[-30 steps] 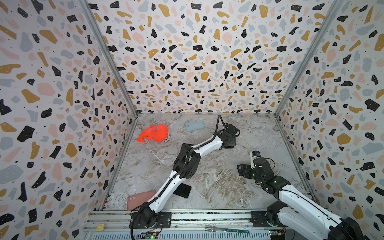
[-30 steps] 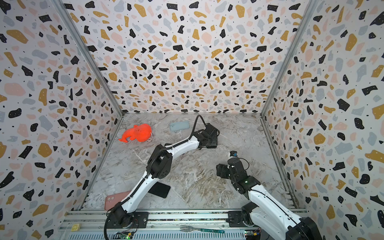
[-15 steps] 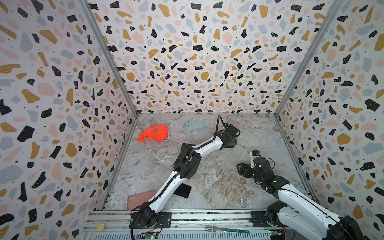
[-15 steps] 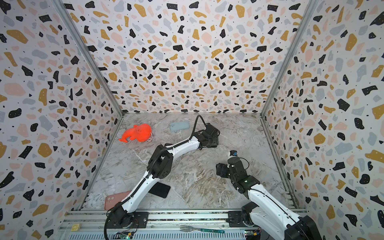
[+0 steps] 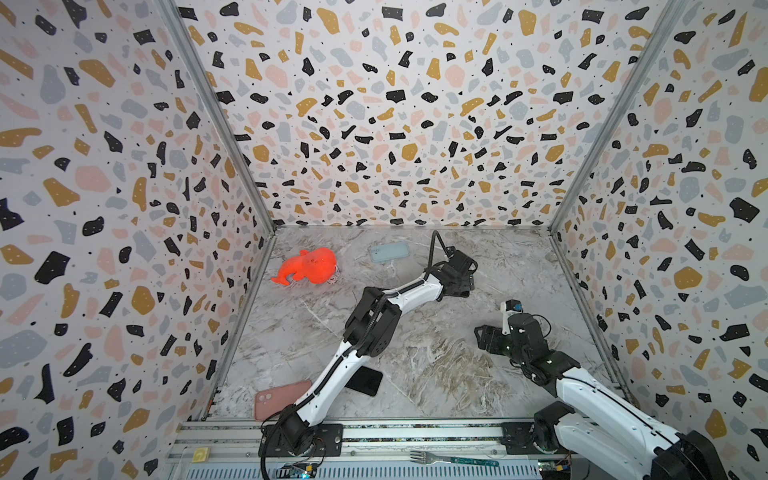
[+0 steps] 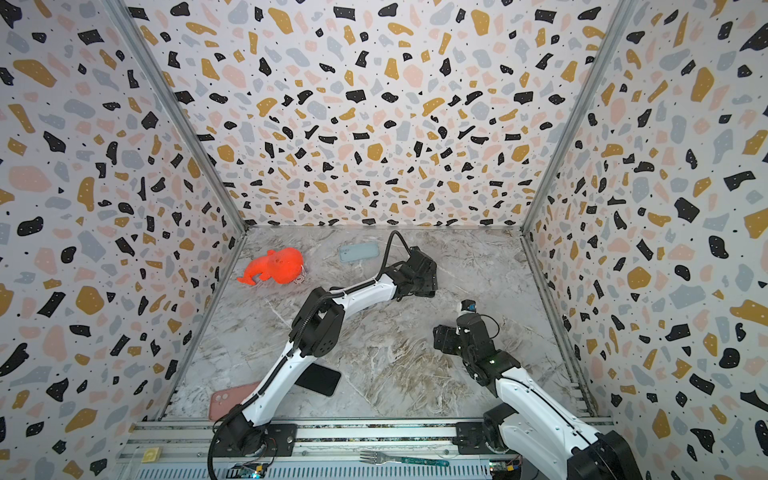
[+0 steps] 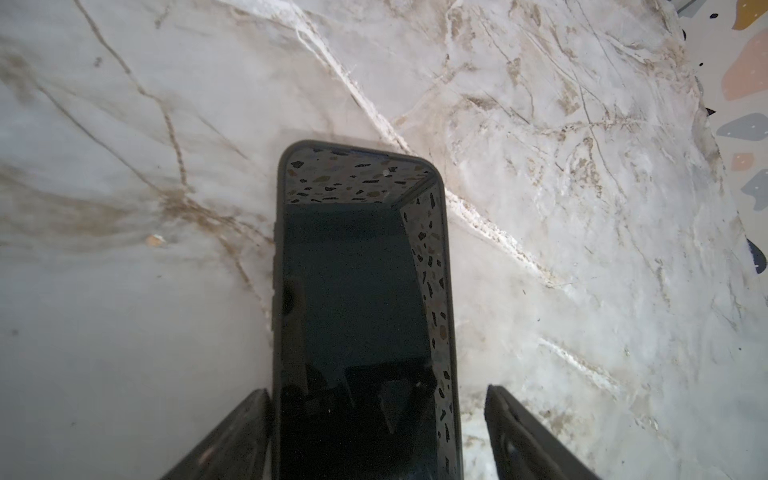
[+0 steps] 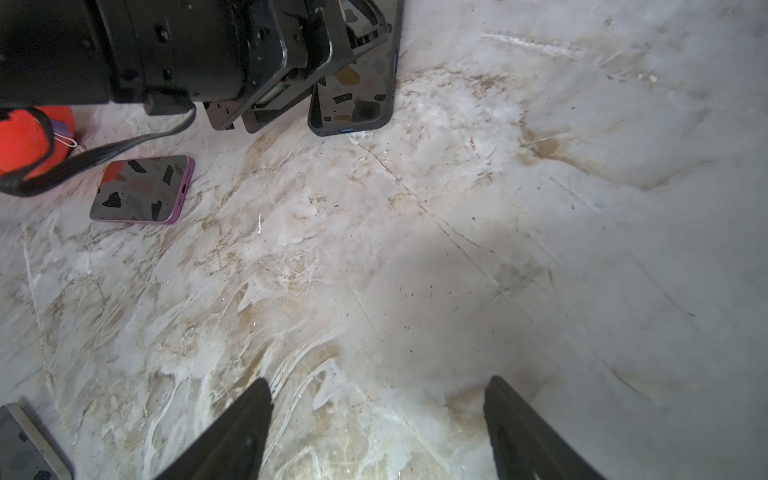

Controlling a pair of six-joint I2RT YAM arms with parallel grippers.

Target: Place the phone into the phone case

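Phone (image 7: 361, 270), black glossy slab, apparently seated in dark matte case (image 7: 277, 249), flat on marble tabletop (image 7: 124, 332), long axis running out between released left end effector (image 7: 378, 388) jaws. Right end effector (image 8: 378, 380): released, empty, farther.

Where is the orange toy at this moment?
In both top views the orange toy lies on the table at the far left, near the back corner, with the pale phone just to its right.
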